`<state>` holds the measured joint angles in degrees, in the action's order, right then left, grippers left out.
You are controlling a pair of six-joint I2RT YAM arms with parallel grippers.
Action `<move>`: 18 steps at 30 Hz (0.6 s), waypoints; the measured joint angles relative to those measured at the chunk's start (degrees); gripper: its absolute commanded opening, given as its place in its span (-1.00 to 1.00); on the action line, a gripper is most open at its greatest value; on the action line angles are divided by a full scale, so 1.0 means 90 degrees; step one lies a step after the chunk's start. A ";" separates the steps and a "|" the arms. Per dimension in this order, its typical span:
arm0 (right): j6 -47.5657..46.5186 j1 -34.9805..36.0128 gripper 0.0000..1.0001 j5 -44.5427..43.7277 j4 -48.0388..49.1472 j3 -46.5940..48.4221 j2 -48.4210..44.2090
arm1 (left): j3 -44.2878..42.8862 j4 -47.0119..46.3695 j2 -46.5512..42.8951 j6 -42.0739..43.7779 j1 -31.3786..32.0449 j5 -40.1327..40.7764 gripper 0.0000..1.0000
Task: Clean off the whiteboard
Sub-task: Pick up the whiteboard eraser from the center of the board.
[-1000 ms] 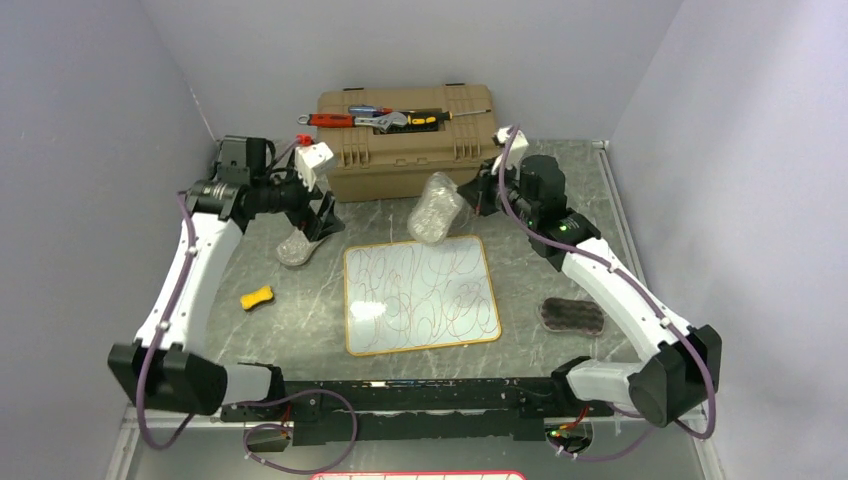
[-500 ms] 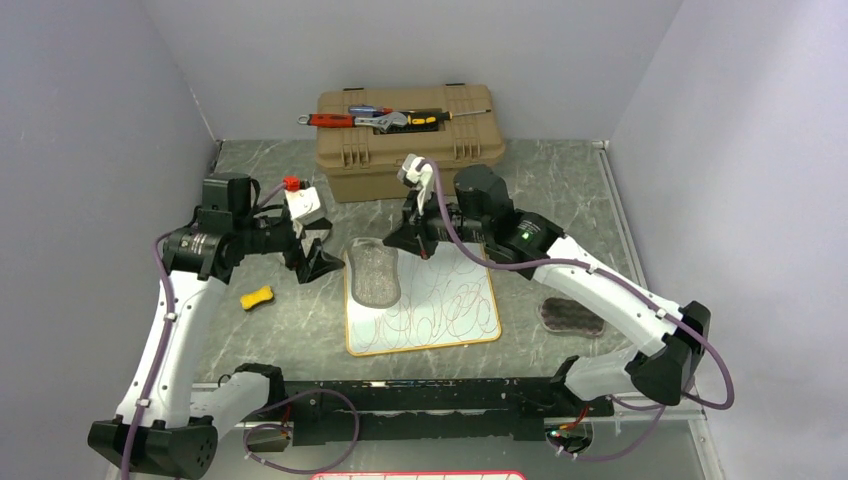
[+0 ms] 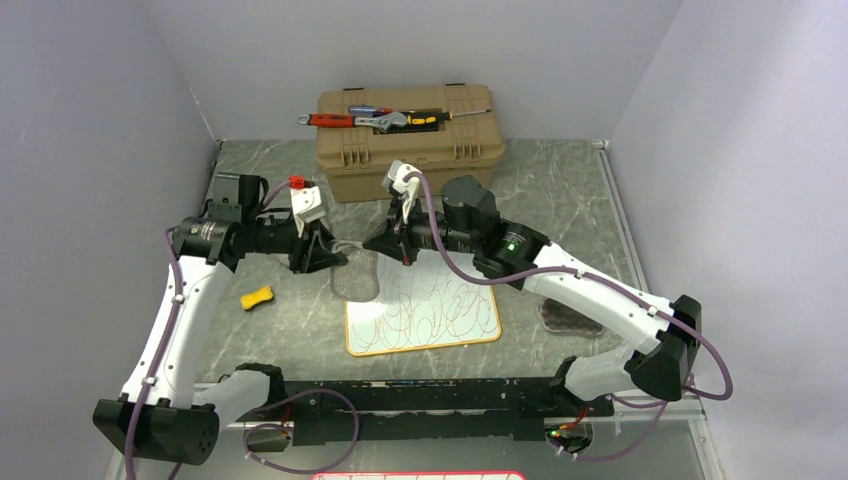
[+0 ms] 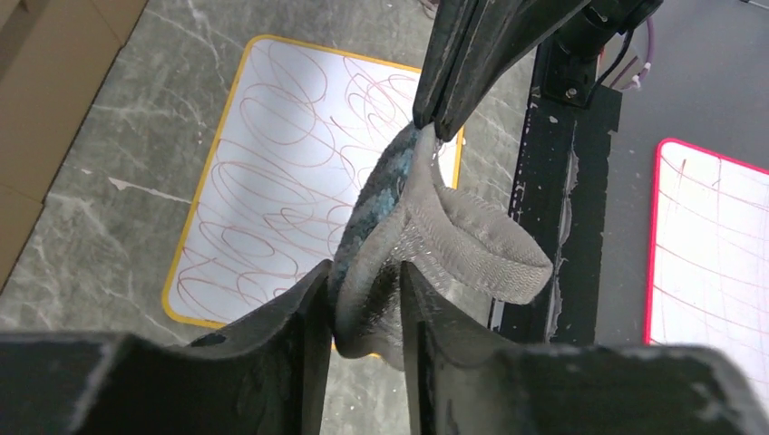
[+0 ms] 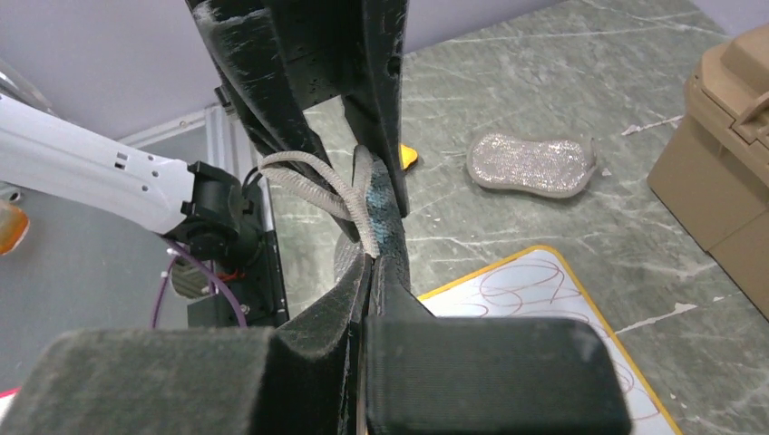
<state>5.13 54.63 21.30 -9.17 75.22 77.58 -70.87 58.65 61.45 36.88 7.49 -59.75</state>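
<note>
right gripper [image 5: 372, 263] pinched tight on scrub pad [image 4: 426, 245] edge, left gripper [image 4: 363, 279] looks clamped on its other end, by scribbled whiteboard [image 3: 440, 310]; toolbox [image 3: 410, 155] closed, wrench [image 3: 388, 122] and screwdrivers [image 3: 330, 120] on lid.

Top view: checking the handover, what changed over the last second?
The right claw carried the mesh pad left and down to the far-left corner of the whiteboard; the left claw swung in and closed on it. Scribbles, yellow sponge and toolbox stayed put.

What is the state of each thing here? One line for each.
whiteboard: covered with scribbles, not erased.
mesh sponge: held by both end effectors.
left end effector: closed on the mesh sponge.
right end effector: shut, pinching the sponge's edge.
toolbox: lid closed.
</note>
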 measured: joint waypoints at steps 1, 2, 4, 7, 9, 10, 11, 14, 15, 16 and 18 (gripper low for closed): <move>0.0029 0.0002 -1.00 -0.0012 0.0066 -0.0036 0.0000 | 0.0000 0.0010 0.0034 0.0005 0.0002 -0.0017 -0.63; 0.0070 0.0010 -1.00 -0.0032 0.0143 -0.0085 0.0000 | 0.0000 0.0012 0.0063 0.0015 0.0007 -0.0032 -0.78; 0.0221 0.0015 -0.49 -0.0160 0.0299 -0.0158 0.0000 | 0.0000 -0.0041 0.0075 0.0036 0.0015 -0.0024 -0.96; 0.0729 0.0019 0.24 -0.0699 0.0435 -0.0197 0.0010 | 0.0024 -0.0347 0.0053 0.0027 0.0034 0.0160 -0.97; 0.1183 0.0034 0.55 -0.1183 0.0466 -0.0194 0.0024 | 0.0180 -0.0828 -0.0041 0.0070 0.0053 0.0452 -0.97; 0.1418 0.0036 0.59 -0.1399 0.0459 -0.0194 0.0036 | 0.0313 -0.1103 -0.0119 0.0102 0.0056 0.0639 -0.97; 0.1722 0.0036 0.61 -0.1649 0.0452 -0.0194 0.0049 | 0.0495 -0.1433 -0.0219 0.0160 0.0058 0.0845 -0.97; 0.2555 0.0032 0.63 -0.2110 0.0435 -0.0194 0.0090 | 0.1139 -0.2577 -0.0551 0.0466 0.0085 0.1520 -0.97; 0.2854 0.0029 0.63 -0.2225 0.0435 -0.0194 0.0100 | 0.1292 -0.2902 -0.0614 0.0532 0.0097 0.1678 -0.97; 0.3169 0.0029 0.62 -0.2329 0.0444 -0.0194 0.0109 | 0.1457 -0.3322 -0.0670 0.0644 0.0119 0.1848 -0.97; 0.3721 0.0029 0.62 -0.2402 0.0517 -0.0194 0.0143 | 0.1666 -0.3963 -0.0724 0.0852 0.0177 0.2079 -0.97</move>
<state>38.61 54.89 -0.32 -4.51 73.47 78.87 -55.88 22.98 54.94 44.56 9.08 -41.04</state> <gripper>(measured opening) 0.812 0.056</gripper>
